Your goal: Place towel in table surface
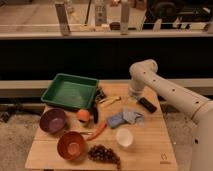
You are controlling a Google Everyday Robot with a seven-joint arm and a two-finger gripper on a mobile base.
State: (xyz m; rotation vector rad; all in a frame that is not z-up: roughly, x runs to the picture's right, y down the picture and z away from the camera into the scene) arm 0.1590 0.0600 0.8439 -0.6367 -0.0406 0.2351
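A crumpled blue-grey towel (124,118) lies on the wooden table (150,145), right of centre. My white arm comes in from the right and bends down at the table's far right. My gripper (133,95) hangs at the end of it, above the table and just behind and right of the towel, apart from it. Nothing shows between it and the towel.
A green tray (70,91) stands at the back left. A purple bowl (53,120), an orange bowl (71,145), grapes (104,154), a white cup (124,137), a carrot (97,132), an orange (83,115) and a black object (147,105) lie around the towel.
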